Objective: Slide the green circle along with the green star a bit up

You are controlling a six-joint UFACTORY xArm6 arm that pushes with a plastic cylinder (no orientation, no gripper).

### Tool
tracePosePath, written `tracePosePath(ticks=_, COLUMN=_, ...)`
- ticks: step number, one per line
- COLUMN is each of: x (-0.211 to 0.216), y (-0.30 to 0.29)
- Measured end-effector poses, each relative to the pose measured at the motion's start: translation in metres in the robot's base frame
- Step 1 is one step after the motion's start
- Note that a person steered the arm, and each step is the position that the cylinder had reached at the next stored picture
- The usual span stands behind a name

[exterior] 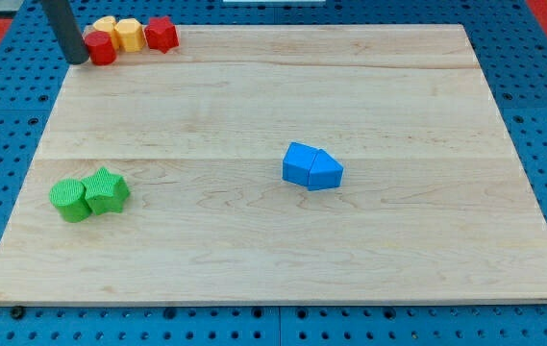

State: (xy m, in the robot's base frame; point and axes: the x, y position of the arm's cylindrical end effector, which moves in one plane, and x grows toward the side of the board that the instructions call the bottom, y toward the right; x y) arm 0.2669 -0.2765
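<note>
The green circle (pixel 69 199) sits near the view's lower left on the wooden board (pixel 273 96). The green star (pixel 107 189) touches it on its right side. My tip (pixel 78 58) is at the view's top left, far above the green pair, right beside a red block (pixel 100 47). The rod rises out of the view's top edge.
At the top left a row of blocks stands close together: the red block by my tip, two yellow blocks (pixel 105 26) (pixel 129 35) and another red block (pixel 161 34). Two blue blocks (pixel 299 163) (pixel 326 172) touch each other right of centre. The board's left edge runs close to the green circle.
</note>
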Motion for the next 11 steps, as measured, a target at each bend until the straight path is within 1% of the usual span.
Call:
tracePosePath(ticks=1, x=0.003, y=0.002)
tracePosePath(ticks=2, x=0.045, y=0.002)
tracePosePath(ticks=5, x=0.239, y=0.001)
tracePosePath(ticks=6, x=0.278, y=0.013)
tracePosePath(ticks=7, x=0.287, y=0.034)
tracePosePath(ticks=8, x=0.283, y=0.034)
tracePosePath(ticks=11, x=0.228, y=0.028)
